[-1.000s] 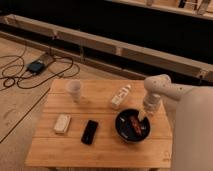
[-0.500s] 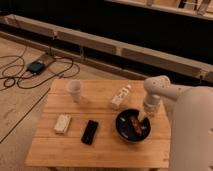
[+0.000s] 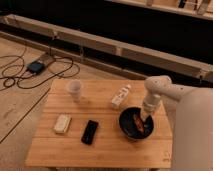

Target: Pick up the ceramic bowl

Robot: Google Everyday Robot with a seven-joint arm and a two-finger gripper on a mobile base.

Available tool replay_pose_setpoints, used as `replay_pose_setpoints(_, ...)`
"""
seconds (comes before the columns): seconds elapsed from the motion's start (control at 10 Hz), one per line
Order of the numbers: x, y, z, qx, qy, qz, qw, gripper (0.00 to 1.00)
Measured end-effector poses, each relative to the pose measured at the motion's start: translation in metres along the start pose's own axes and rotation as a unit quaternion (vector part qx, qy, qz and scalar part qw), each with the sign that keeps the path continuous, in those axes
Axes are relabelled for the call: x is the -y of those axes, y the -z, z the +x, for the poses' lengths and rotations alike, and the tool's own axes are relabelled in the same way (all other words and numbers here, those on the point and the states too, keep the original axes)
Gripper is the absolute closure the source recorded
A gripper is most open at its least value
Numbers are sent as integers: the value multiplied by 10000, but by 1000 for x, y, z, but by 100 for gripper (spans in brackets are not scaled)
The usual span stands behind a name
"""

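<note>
Pinching the far-right rim of the ceramic bowl (image 3: 131,129), by the look of it: hand (image 3: 146,119) hangs vertical over that edge, fingers pressed together. Bowl sits on the right side of the surface (image 3: 107,148), directly below the hand. Round, so no long axis; a straight lift should do.

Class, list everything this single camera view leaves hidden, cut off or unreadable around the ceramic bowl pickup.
All in the camera view:
- End effector, at the ceramic bowl's right rim: shut, but whether it pinches the rim is hidden by the arm's wrist.
- Bowl's contents: a reddish streak, not identifiable.
- Whatever lies right of the table: covered by the robot's body.
- Bottle label: too small to read.
</note>
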Motion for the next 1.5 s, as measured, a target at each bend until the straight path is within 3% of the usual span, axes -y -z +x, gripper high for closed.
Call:
replay_pose_setpoints(0.8, 16, 33, 0, 133, -31, -174, 9998, 100)
replay_pose_setpoints(1.0, 16, 39, 0, 165, 14, -396, 9991, 100)
replay_pose_setpoints(1.1, 13, 41, 1, 174, 60, -611, 9980, 100)
replay_pose_setpoints(1.4, 5, 44, 1, 186, 183, -1281, 9914, 100)
replay_pose_setpoints(1.5, 3, 46, 1, 188, 242, -1574, 9871, 100)
